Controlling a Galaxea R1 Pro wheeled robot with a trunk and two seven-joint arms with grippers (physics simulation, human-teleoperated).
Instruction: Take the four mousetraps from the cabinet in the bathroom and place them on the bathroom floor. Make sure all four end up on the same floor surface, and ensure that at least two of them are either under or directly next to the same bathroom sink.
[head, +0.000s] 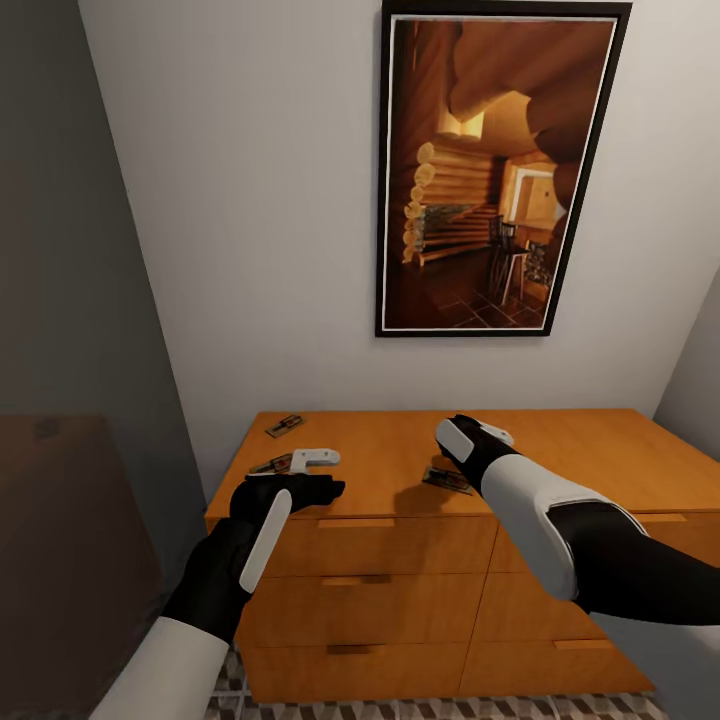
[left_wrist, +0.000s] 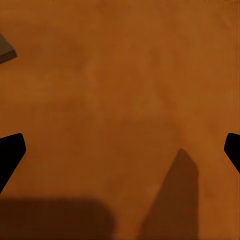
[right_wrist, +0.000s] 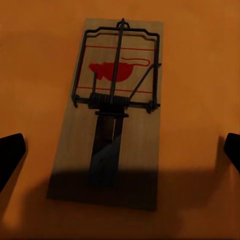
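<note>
poised over the cabinet (head: 560, 450) top, both arms out. right gripper (head: 452, 438) wide open, holding nothing, fingertips straddling a mousetrap (right_wrist: 112, 112) lying flat on the surface directly beneath, as seen in the right wrist view. left gripper (head: 300, 478) likewise open and empty above bare wood, with a second mousetrap (head: 273, 465) just beside it and a third (head: 285, 426) farther back near the wall. no fourth trap to be seen. bathroom floor (head: 600, 708) visible only as a strip of cube-pattern tile at the cabinet's foot.

risks, as a judgement: thin and flat against the wood, so liable to slide or get pushed rather than lifted if the descent stops short. liable to pinch the wire bar instead of the board edges and tilt out of the grasp. near the front edge, so a nudge could tip it off. also possible to knock the neighbouring trap with the left arm.
</note>
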